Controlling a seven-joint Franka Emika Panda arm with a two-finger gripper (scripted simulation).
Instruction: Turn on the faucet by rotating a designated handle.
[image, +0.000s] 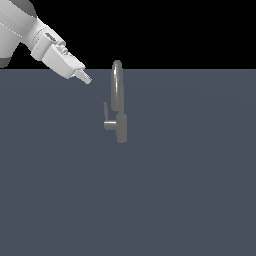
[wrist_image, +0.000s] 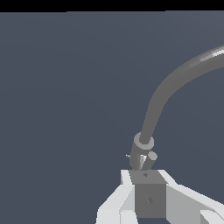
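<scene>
The grey faucet (image: 120, 125) stands on the flat grey-blue surface, its tall arched spout (image: 117, 82) rising above the short body. The thin L-shaped handle (image: 106, 119) juts from the body toward the exterior view's left, its slim bar pointing up. My gripper (image: 86, 77) hovers up and to the exterior view's left of the spout top, apart from everything, fingers together and holding nothing. In the wrist view the gripper (wrist_image: 146, 173) sits just in front of the faucet (wrist_image: 143, 143), with the handle stub (wrist_image: 151, 156) beyond the tips and the spout (wrist_image: 175, 83) curving away.
The grey-blue surface (image: 190, 190) spreads flat around the faucet. A black background lies behind it. The white arm (image: 30, 35) comes in from the upper corner on the exterior view's left.
</scene>
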